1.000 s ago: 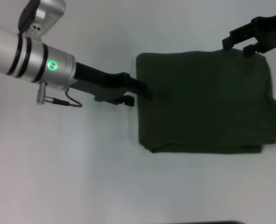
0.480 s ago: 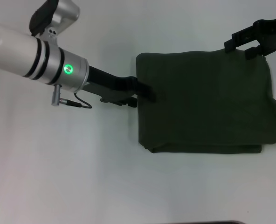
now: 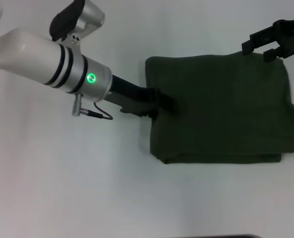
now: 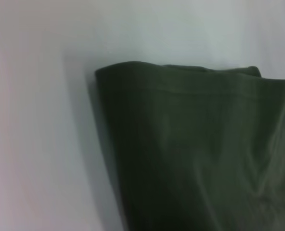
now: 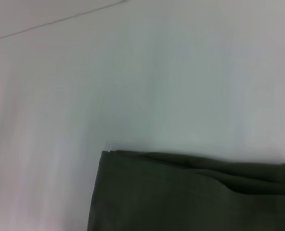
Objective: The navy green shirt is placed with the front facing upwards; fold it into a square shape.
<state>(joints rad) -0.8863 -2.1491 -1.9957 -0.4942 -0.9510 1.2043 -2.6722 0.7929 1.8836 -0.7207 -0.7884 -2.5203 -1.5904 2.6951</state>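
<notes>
White tabletop (image 3: pixel 62 188): left gripper (image 3: pixel 163 105), finger state unclear, has pushed onto the folded navy green shirt (image 3: pixel 221 109); right gripper (image 3: pixel 271 45), jaws parted, hovers at its far corner.

left arm (image 3: pixel 47 54): we see white-silver shell, black bands, green ring light, thin black cable | left gripper (image 3: pixel 159 101): black | right gripper (image 3: pixel 278 42): black, far right

White tabletop (image 3: pixel 62 188), robot arms overhead, likely a lab
</notes>
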